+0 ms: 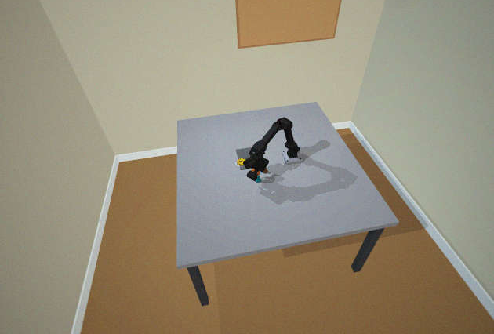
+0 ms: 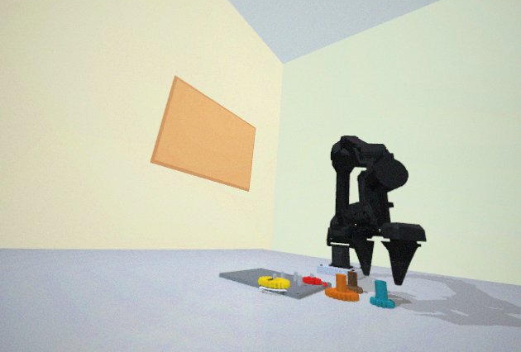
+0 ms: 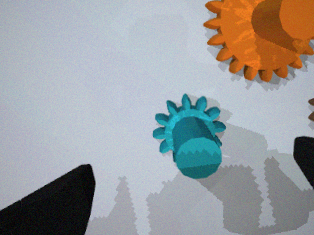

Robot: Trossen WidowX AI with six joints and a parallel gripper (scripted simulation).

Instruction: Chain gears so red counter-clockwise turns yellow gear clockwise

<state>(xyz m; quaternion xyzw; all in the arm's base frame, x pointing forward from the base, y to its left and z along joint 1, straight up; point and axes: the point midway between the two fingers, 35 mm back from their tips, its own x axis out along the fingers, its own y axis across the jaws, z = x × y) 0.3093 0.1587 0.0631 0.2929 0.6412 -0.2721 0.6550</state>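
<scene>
My gripper [image 2: 383, 279] [image 3: 195, 161] is open and empty, pointing down, a little above the teal gear. The small teal gear [image 2: 381, 300] [image 3: 198, 155] stands on the table with its handle up; in the wrist view it lies between the two fingers. The larger orange gear [image 2: 341, 292] [image 3: 240, 28] stands beside it. A brown gear [image 2: 352, 280] stands behind the orange one. The grey board [image 2: 243, 276] bears the yellow gear [image 2: 274, 282] [image 1: 240, 161], the red gear [image 2: 311, 280] and several pale pegs [image 2: 295, 277]. The yellow gear's stripe is not clear in the exterior view.
The table [image 1: 214, 219] carries the arm's base [image 1: 292, 158] behind the gears. The arm hides part of the board and gears in the top view. The orange gear is close to the teal one, on the upper right in the wrist view.
</scene>
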